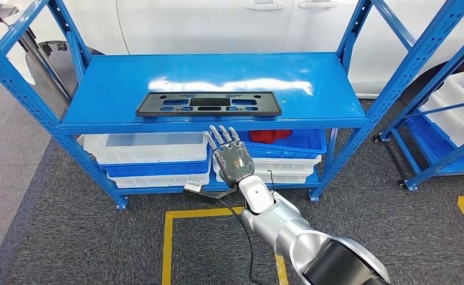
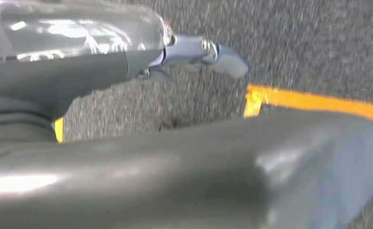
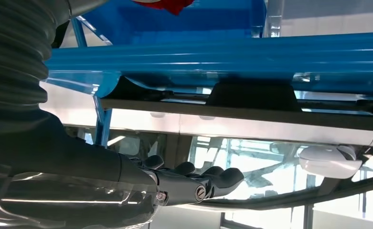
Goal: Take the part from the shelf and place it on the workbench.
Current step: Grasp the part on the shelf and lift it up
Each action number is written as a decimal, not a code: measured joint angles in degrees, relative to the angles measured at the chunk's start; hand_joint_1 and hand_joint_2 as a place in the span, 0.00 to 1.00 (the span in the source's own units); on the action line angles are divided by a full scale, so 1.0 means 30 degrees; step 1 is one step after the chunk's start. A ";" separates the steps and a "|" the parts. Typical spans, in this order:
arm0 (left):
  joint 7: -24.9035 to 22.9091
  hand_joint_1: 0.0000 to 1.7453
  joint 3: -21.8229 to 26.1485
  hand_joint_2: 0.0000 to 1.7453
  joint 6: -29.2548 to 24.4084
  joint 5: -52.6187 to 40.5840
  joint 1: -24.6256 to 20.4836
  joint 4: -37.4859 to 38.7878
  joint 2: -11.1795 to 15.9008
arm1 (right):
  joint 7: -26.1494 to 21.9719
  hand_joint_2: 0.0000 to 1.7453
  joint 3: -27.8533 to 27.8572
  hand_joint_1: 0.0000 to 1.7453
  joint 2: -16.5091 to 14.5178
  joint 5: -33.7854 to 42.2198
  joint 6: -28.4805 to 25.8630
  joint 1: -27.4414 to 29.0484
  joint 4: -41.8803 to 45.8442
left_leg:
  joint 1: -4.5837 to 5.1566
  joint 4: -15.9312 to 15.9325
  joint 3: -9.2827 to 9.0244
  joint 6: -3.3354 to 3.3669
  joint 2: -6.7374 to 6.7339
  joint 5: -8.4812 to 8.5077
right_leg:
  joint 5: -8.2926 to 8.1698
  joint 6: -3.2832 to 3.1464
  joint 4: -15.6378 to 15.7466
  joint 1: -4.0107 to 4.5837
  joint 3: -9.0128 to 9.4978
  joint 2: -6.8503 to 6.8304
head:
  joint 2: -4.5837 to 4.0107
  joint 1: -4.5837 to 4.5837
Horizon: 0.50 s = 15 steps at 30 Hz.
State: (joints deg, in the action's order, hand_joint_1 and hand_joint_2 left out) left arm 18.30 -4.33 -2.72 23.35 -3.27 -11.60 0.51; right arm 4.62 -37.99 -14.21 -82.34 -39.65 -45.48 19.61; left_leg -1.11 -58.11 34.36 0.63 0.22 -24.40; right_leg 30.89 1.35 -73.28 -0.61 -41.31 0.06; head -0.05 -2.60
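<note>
While one flat black part lies near the front edge of the blue shelf, the right robot hand reaches up just below that edge, fingers spread, holding nothing. Underneath sit several white and blue bins, one containing something red. The left robot hand hangs over grey floor, its grip unclear.

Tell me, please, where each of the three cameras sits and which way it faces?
Head view: high on the body, looking down at the blue shelf, the black part and the right hand.
Left wrist view: at the hanging left arm, facing carpet and a yellow floor line; left hand shows.
Right wrist view: behind the right hand, facing the shelf edge.
Head and right wrist views share shelf and part.
</note>
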 joint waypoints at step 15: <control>0.0184 0.00 0.0044 0.00 0.0007 0.0055 0.0061 0.0004 0.0013 | -0.0082 1.00 0.0000 0.00 -0.0364 -0.0051 -0.0027 -0.0040 -0.0084 | -0.0019 -0.5294 0.2388 -0.0964 0.0005 -0.2258 | -0.1957 -0.1144 0.5097 0.0320 0.2435 0.0011 | 0.0002 0.0000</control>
State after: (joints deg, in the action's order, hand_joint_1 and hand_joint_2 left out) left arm 18.85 -4.20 -2.69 23.52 -3.09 -11.58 0.55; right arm 4.37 -37.99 -15.30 -82.49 -39.74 -45.60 19.35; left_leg -1.17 -73.99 41.53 -2.27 0.23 -31.17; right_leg 25.02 -2.08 -57.98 0.35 -34.01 0.09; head -0.05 -2.60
